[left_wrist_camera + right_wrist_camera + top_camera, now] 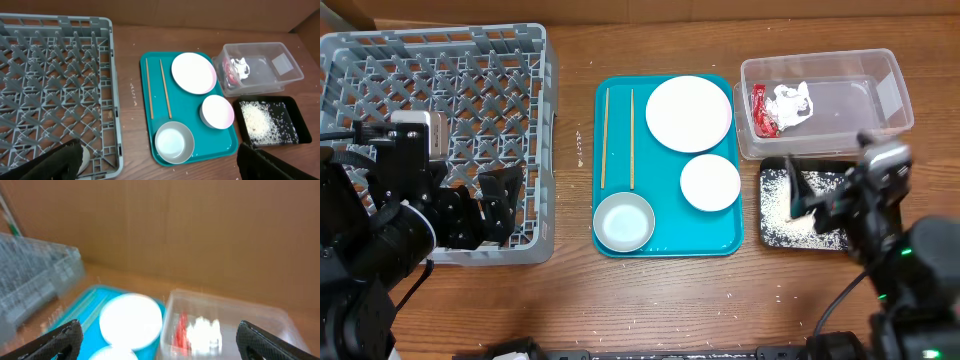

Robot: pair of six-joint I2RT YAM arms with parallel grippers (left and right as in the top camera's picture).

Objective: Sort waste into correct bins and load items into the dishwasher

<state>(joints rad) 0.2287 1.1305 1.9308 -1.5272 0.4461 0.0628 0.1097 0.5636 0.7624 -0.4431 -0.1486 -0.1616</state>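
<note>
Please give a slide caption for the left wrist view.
Grey dish rack beside teal tray of white dishes and chopsticks; clear tub and black tray alongside.

A teal serving tray (668,228) is lying flat near the middle of a wooden table (620,310). Its rounded corners and low raised rim are showing clearly from overhead. The table's brown surface is stretching out on every side of the tray, and its grain is running from left to right. Behind the table, a plain cardboard wall (200,12) is standing upright. It is filling the top of the left wrist view and most of the right wrist view. In that blurred right wrist picture, the teal strip at lower left is probably the same tray.
</note>
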